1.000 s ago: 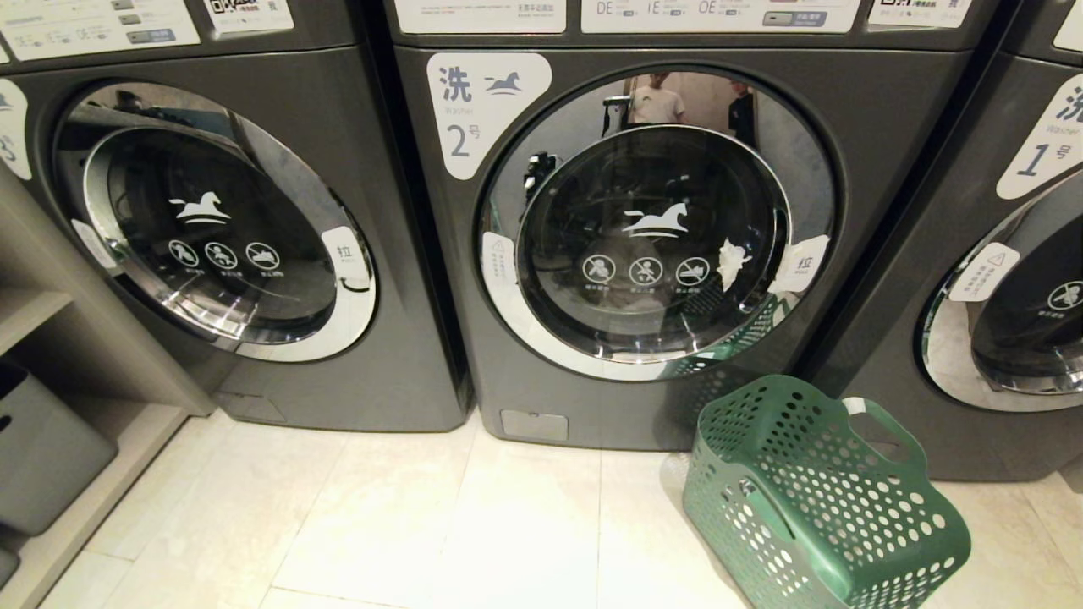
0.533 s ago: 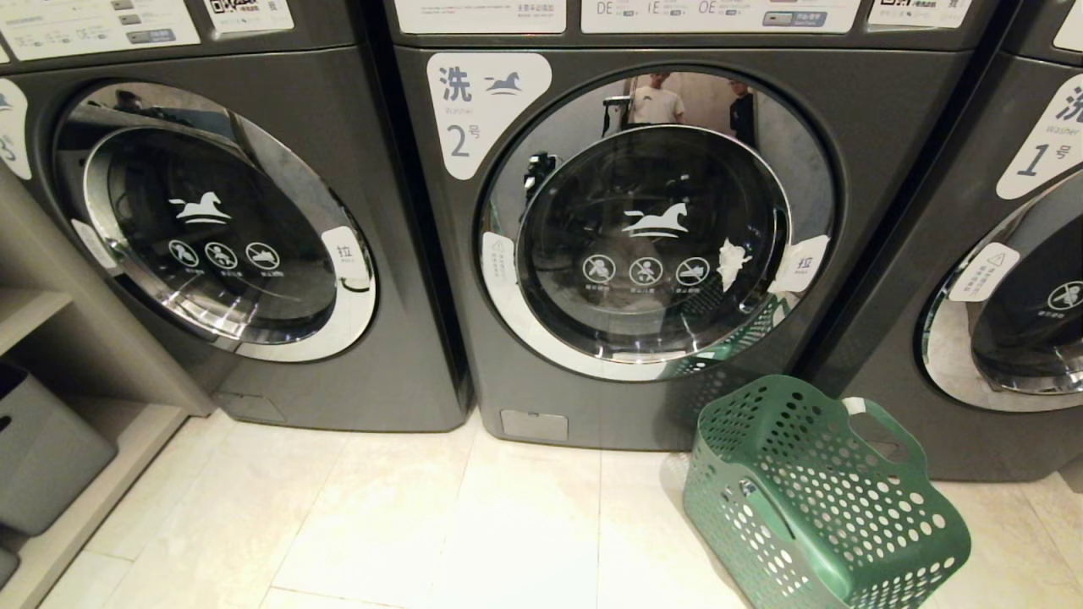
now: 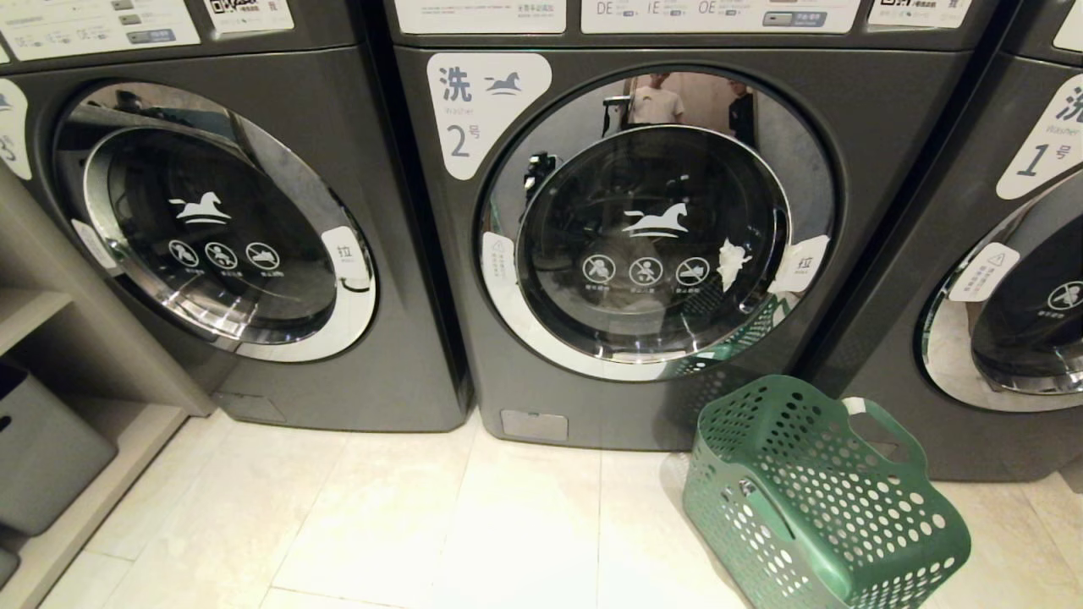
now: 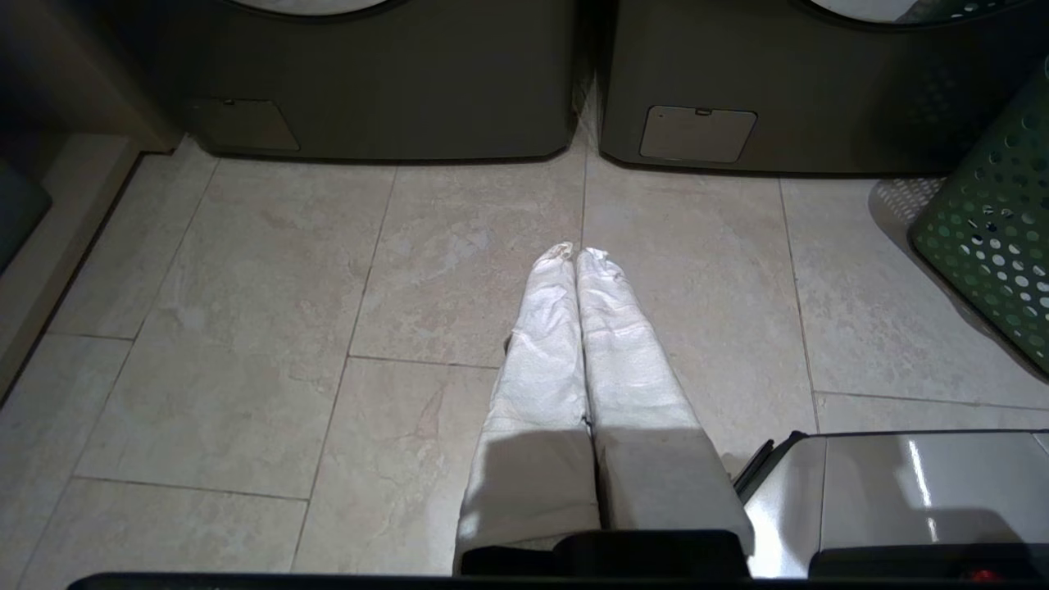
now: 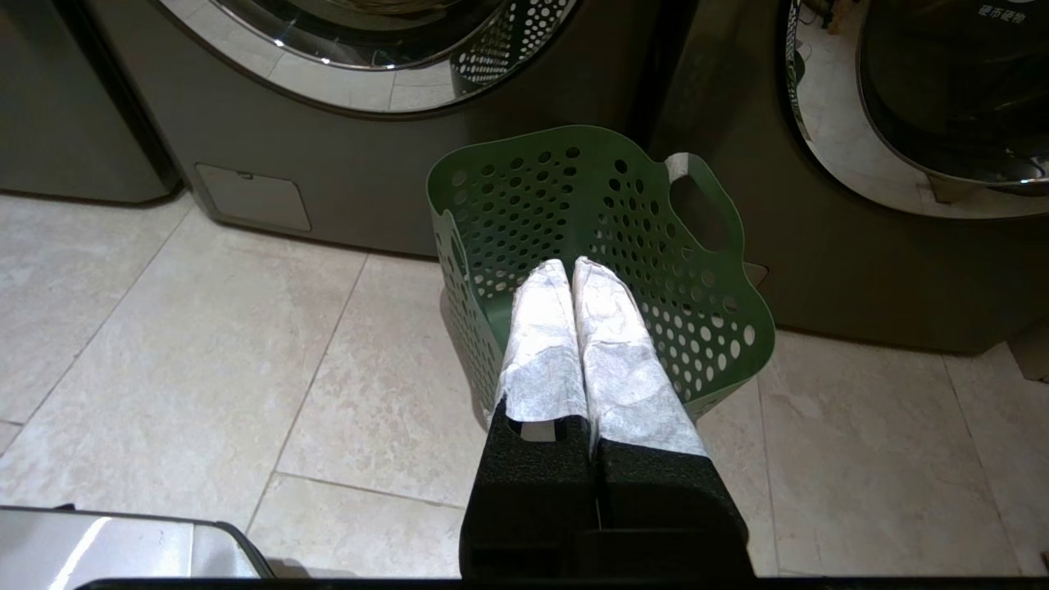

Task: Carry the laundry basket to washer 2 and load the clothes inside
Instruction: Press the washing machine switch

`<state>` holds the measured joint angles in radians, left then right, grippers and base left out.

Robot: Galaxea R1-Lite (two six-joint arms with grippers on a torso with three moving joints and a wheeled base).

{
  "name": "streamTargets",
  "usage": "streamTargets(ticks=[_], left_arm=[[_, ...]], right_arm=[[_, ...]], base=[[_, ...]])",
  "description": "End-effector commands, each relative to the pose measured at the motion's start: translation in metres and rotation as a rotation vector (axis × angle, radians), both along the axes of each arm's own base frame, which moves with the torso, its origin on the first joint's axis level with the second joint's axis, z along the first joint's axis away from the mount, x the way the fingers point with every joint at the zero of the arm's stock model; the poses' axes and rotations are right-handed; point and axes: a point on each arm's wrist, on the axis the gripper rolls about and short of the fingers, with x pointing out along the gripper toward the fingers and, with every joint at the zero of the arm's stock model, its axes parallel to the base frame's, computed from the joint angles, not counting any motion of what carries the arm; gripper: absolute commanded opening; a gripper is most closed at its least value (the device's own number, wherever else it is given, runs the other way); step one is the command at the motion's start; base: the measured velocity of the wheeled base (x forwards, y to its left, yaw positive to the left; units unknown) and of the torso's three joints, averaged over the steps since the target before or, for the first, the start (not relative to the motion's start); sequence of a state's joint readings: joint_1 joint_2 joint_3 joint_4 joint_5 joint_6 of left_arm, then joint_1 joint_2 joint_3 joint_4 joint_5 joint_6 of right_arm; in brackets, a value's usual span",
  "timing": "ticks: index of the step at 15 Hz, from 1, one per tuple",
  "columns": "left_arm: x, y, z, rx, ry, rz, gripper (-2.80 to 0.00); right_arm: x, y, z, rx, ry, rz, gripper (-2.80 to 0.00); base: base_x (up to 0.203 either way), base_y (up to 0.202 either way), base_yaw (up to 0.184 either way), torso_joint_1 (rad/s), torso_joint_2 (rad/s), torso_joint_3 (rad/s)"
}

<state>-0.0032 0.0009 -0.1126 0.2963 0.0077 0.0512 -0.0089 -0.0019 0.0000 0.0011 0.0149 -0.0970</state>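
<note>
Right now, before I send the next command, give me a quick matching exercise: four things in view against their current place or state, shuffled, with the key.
Column 1
1. washer 2
2. laundry basket
3. left gripper
4. right gripper

Column 2
A. shut, hanging above bare floor tiles
B. door closed
C. shut, seen in front of the green basket's opening
D. on the floor between washer 2 and washer 1, no clothes visible inside

Pairs: 1-B, 2-D, 3-A, 4-C
</note>
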Motion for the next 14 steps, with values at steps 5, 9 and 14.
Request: streamTargets(ticks=[5, 9, 14], left_arm=[[-0.0003, 0.0000, 0.0000, 0.010, -0.002, -0.003, -2.80], [-0.0003, 0.0000, 0.0000, 0.010, -0.002, -0.003, -2.80], [-0.0003, 0.0000, 0.0000, 0.011, -0.002, -0.004, -2.80]], right_arm=[[0.0002, 0.0000, -0.0001, -0.003, 0.002, 0.001, -2.80], [0.0001, -0.0001, 0.0002, -0.004, 0.001, 0.000, -2.80], [0.0001, -0.0001, 0.0002, -0.006, 0.001, -0.003, -2.80]], base=[[0.042, 0.000, -0.001, -0.001, 0.00, -0.001], [0.197, 0.000, 0.000, 0.004, 0.00, 0.003], [0.195, 0.000, -0.001, 0.003, 0.00, 0.002]])
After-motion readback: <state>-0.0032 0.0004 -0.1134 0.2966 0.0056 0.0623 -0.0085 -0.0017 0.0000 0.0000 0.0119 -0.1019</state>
